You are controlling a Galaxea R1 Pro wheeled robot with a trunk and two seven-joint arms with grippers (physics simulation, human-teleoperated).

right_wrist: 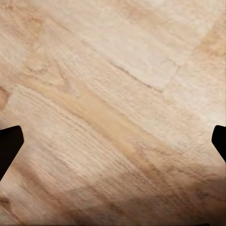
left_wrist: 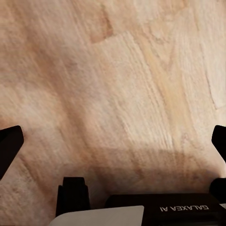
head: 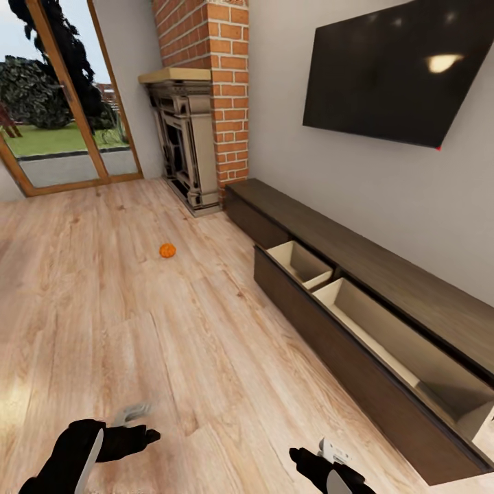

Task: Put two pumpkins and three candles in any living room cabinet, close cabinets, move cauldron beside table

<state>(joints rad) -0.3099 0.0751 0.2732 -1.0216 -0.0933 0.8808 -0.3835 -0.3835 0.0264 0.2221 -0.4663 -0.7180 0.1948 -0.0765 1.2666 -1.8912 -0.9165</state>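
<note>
A single orange pumpkin (head: 167, 250) sits on the pale wooden floor (head: 137, 329) left of centre in the head view, well apart from everything else and roughly level with the near end of the fireplace. The cabinet (head: 357, 254) — a long, low, dark brown console — runs along the right-hand wall from mid-frame down to the lower right corner, under a wall-mounted television (head: 398, 68). Its wide drawer (head: 384, 343) is pulled out, showing two pale beige compartments, a small one toward the fireplace and a long one nearer the camera; both look bare as far as can be seen. A brick fireplace (head: 195, 103) stands at upper centre, with a glass door (head: 62, 103) to a garden at upper left. The left gripper (head: 140, 425) shows at the bottom left of the head view and the right gripper (head: 312, 456) at the bottom centre-right. In each wrist view the dark fingertips (left_wrist: 9, 146) (right_wrist: 9, 143) sit at opposite edges — spread wide, holding nothing, above bare floorboards
</note>
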